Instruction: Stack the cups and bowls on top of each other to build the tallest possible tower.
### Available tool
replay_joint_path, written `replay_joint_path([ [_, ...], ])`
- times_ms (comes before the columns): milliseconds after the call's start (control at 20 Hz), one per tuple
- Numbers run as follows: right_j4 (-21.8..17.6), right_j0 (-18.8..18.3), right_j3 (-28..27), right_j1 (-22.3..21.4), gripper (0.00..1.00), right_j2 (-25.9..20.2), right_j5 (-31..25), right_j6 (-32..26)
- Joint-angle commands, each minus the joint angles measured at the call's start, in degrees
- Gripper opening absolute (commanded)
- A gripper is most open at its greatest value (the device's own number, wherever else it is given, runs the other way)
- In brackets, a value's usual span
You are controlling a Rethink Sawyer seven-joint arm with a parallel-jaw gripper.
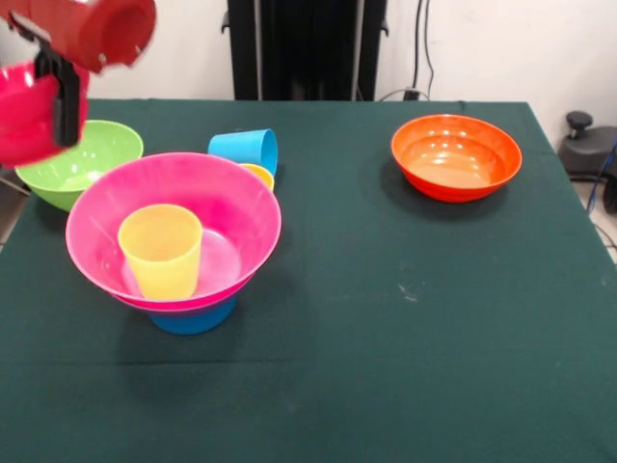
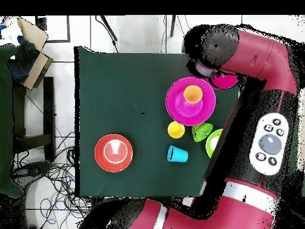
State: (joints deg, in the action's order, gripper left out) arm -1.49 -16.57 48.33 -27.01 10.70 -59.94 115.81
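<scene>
At far left the gripper [image 1: 66, 92] hangs above the table edge, clamped on a red bowl [image 1: 24, 111]. Right of it lies the lime bowl [image 1: 82, 159], then the tower [image 1: 174, 236], pink bowl holding a yellow cup [image 1: 161, 249]; an orange bowl [image 1: 456, 156] sits well apart.

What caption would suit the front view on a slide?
Yellow cup upright in a pink bowl stacked on a blue bowl; orange bowl apart.

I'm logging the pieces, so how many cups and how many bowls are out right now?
Cups: 4 - pale yellow cup, sky blue cup, orange-yellow cup, small green cup
Bowls: 5 - pink bowl, blue bowl, lime green bowl, orange bowl, red bowl
Total: 9
</scene>
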Motion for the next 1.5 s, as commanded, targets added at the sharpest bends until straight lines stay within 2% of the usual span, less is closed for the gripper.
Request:
replay_joint_path([
  [50,0.4,2.5,-9.0,10.0,0.00,-7.1,-5.7,2.3],
  [200,0.4,3.1,-12.3,12.3,0.00,-6.3,-6.7,3.1],
  [450,0.1,3.8,-18.8,15.5,0.00,-3.4,-14.6,3.5],
  [700,-0.6,4.6,-22.8,17.2,0.00,-0.2,-20.8,4.0],
  [850,-0.1,4.3,-28.0,19.7,0.00,1.0,-25.8,4.3],
  [1050,0.4,4.1,-31.1,21.2,0.00,2.3,-29.5,4.7],
  [1200,0.5,4.1,-31.9,21.7,0.00,3.3,-30.5,5.2],
  [1500,0.1,4.5,-30.0,21.9,0.00,3.7,-26.7,6.1],
])
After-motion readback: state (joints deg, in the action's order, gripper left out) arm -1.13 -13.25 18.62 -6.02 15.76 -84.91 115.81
